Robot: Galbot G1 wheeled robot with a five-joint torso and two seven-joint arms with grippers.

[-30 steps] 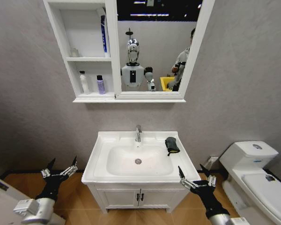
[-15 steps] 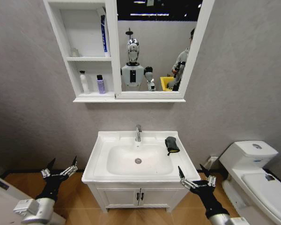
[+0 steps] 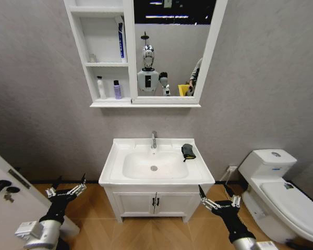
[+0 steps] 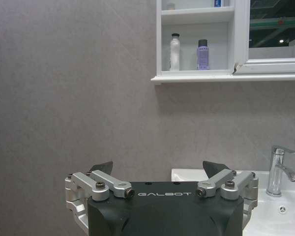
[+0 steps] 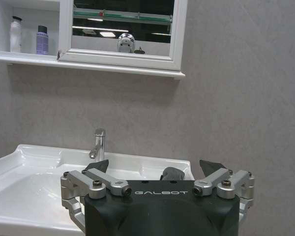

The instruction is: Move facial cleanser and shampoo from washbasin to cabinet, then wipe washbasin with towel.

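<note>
The white washbasin (image 3: 112,165) stands ahead of me with its chrome tap (image 3: 154,139) at the back. A small dark towel (image 3: 188,151) lies on the rim to the right of the tap and shows just beyond my right gripper (image 5: 155,165). On the wall above hangs the cabinet (image 3: 101,41). Its lower compartment holds a white bottle (image 3: 100,87) and a purple bottle (image 3: 117,89), and a blue tube (image 3: 121,47) stands higher up. I cannot tell which is the facial cleanser or the shampoo. My left gripper (image 3: 67,188) and right gripper (image 3: 219,200) hang low and open on either side of the basin, holding nothing.
A white toilet (image 3: 274,177) stands to the right of the basin. A white door with a dark handle (image 3: 1,186) juts in at the lower left. The two-door vanity (image 3: 154,203) sits under the basin on a wooden floor. A mirror (image 3: 169,47) adjoins the cabinet.
The whole picture has shifted: the camera has pulled back, so basin and cabinet look smaller and farther, and the door has come into view. Both grippers hold the same pose.
</note>
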